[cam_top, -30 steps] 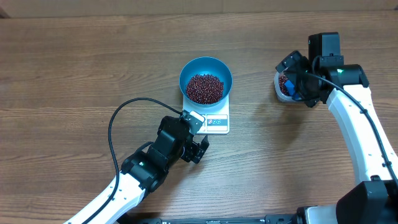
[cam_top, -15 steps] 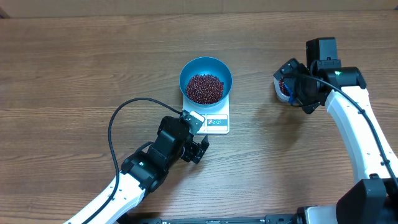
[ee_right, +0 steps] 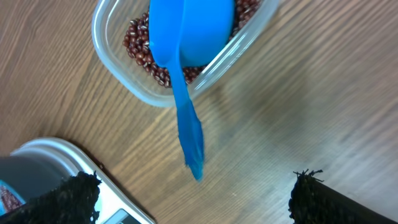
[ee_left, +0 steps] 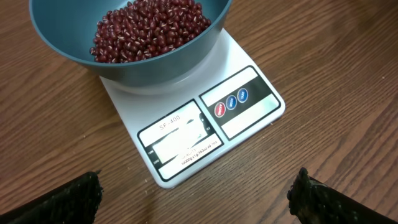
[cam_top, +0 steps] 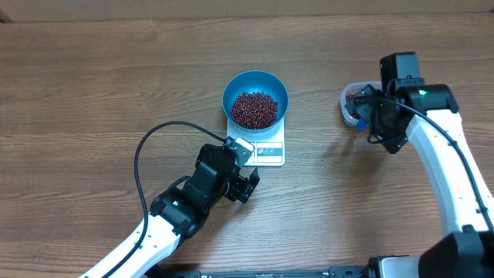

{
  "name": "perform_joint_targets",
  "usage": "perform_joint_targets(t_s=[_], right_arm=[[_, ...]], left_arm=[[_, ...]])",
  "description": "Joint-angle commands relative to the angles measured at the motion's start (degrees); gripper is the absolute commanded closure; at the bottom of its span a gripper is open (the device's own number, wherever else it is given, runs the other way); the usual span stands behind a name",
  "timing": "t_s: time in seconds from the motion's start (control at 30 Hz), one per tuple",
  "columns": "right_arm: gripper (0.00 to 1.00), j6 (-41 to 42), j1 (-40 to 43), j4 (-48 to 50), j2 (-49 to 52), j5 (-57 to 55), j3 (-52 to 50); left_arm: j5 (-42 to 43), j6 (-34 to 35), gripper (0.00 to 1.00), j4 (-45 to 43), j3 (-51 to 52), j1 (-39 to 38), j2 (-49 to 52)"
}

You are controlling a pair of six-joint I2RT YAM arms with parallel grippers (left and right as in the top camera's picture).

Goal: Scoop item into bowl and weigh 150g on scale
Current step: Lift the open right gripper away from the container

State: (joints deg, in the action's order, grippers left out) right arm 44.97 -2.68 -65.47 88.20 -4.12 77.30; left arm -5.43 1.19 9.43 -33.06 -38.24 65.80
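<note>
Left fingers (ee_left: 74,199) stood spread wide and empty near the display edge of the scale (cam_top: 270,152), right fingers (ee_right: 68,199) spread wide and empty beside the clear tub (ee_right: 115,68), blue scoop (ee_right: 193,31) lay in that tub, beans (cam_top: 254,109) sat heaped in the bowl (cam_top: 234,89), bowl rested on the scale.

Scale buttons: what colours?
The buttons are one red and two blue, on the white scale. Left wrist view shows them best.

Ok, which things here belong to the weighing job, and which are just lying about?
For the job: beans, blue bowl, white scale, clear tub, blue scoop.
Just lying about: nothing.
</note>
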Motion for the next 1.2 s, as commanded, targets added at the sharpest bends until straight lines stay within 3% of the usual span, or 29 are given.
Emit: perform_joint_targets(t_s=[0.0,0.3,0.53,1.17], right_arm=[[0.0,-6.9,0.1,-3.6,-4.3,-2.4,6.0],[0.0,-25.2,0.1,-19.7,-4.9,-2.9,17.7],[0.0,-25.6,0.1,-25.1,-5.0,-10.0,22.7],[0.0,-25.6,0.1,-25.3,-4.9,-9.9,22.7]], left_arm=[[-0.7,0.5,0.0,0.0,0.3,0.0,0.1],[-0.7,0.5,0.0,0.0,0.3,0.0,0.1],[-0.7,0.5,0.01,0.0,0.3,0.0,0.1],[-0.7,0.5,0.01,0.0,0.3,0.0,0.1]])
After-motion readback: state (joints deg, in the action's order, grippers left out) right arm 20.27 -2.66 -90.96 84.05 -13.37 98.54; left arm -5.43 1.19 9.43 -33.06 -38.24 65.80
